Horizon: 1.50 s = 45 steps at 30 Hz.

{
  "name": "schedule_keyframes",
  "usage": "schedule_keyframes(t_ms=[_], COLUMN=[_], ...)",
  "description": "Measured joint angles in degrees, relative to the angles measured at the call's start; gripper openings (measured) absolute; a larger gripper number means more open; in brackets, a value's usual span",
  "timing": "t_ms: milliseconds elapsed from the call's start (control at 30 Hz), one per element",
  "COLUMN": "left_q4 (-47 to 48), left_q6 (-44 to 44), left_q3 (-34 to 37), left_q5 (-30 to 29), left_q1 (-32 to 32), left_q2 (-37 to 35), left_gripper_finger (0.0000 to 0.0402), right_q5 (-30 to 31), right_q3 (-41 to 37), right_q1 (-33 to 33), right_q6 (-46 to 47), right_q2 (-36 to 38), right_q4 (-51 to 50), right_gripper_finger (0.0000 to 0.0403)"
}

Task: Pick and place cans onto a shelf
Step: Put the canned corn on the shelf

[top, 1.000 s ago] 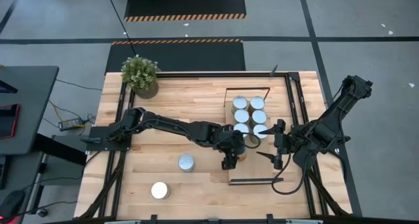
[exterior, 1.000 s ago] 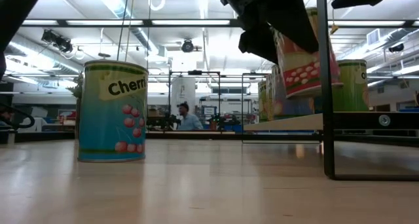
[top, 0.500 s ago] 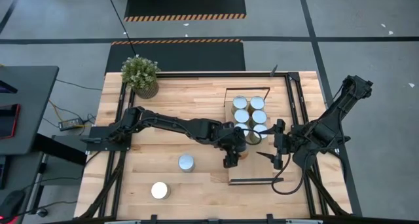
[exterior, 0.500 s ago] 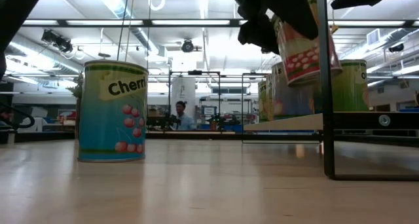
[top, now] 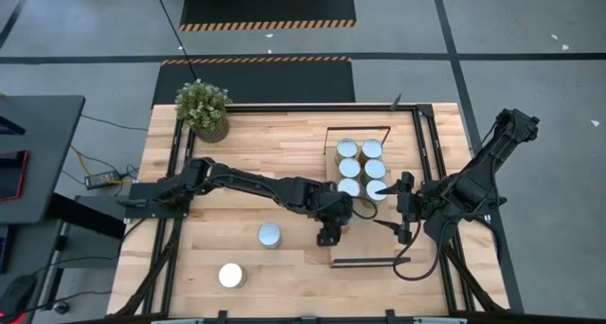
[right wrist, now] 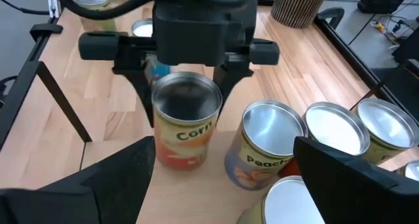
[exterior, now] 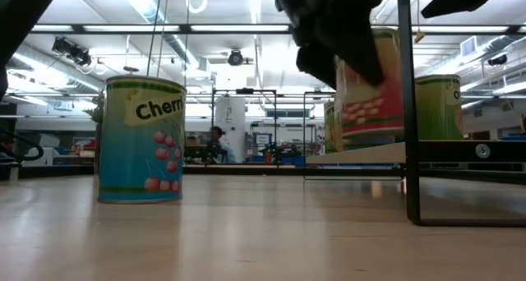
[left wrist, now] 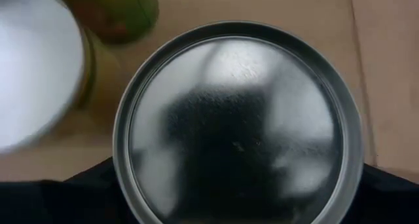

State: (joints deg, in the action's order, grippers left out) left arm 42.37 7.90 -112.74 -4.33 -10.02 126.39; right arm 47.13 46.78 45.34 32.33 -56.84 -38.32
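Your held can point(right wrist: 186, 119) — labelled "Corn", red and yellow sides, silver lid — sits clamped between the two fingers of the left gripper point(right wrist: 189, 86), one finger on each side of its upper wall. In the low view this can point(exterior: 370, 88) shows at about shelf height, but you cannot tell from any picture whether its base touches the board. The left wrist view is filled by its round lid point(left wrist: 239, 122), with a white-topped can point(left wrist: 36, 70) close beside it.

The shelf point(top: 333, 231) stands right of the table's centre, its black end frames at the far and near ends. Six cans point(top: 361, 169) are grouped on its far half in two rows — you see white and grey lids from above. In the right wrist view the nearest neighbour, a "Peach" can point(right wrist: 265, 145), stands just beside the held one, apart from it.

Two more cans remain on the tabletop point(top: 256, 139), well apart from the shelf: a grey-lidded one point(top: 270, 235) and a brighter white-topped one point(top: 230, 276) nearer the front edge. A blue "Cherry" can point(exterior: 141, 140) stands upright in the low view.

The left gripper point(top: 329, 220) reaches across from the left. The right gripper point(top: 398, 210) waits just right of the shelf, its fingers spread and holding nothing. A potted plant point(top: 204, 108) stands at the far left corner.
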Motion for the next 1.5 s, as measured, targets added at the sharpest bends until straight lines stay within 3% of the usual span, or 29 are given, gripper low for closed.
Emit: schedule_keyframes(t_ms=[267, 500, 800, 1500], left_q4=[-1.1, -2.0, -2.2, -4.3], left_q6=[-9.9, -13.0, -13.5, -10.4], left_q3=[0.0, 0.0, 0.0, 0.0], left_q5=[-0.5, -0.3, 2.9, 1.6], left_q1=[-0.4, -0.9, -1.1, -1.1], left_q2=[0.4, 0.4, 0.4, 0.5], left_gripper_finger=[0.0311, 0.0314, 0.0314, 0.0314], right_q5=[0.0, 0.0, 0.1, -0.3], right_q3=[0.0, 0.0, 0.0, 0.0], right_q1=[0.0, 0.0, 0.0, 0.0], right_q6=[0.4, 0.2, 0.2, 0.5], right_q2=[-0.2, -0.2, -0.2, -0.2], right_q4=[0.2, 0.3, 0.6, 0.9], right_gripper_finger=[0.0371, 0.0371, 0.0371, 0.0371])
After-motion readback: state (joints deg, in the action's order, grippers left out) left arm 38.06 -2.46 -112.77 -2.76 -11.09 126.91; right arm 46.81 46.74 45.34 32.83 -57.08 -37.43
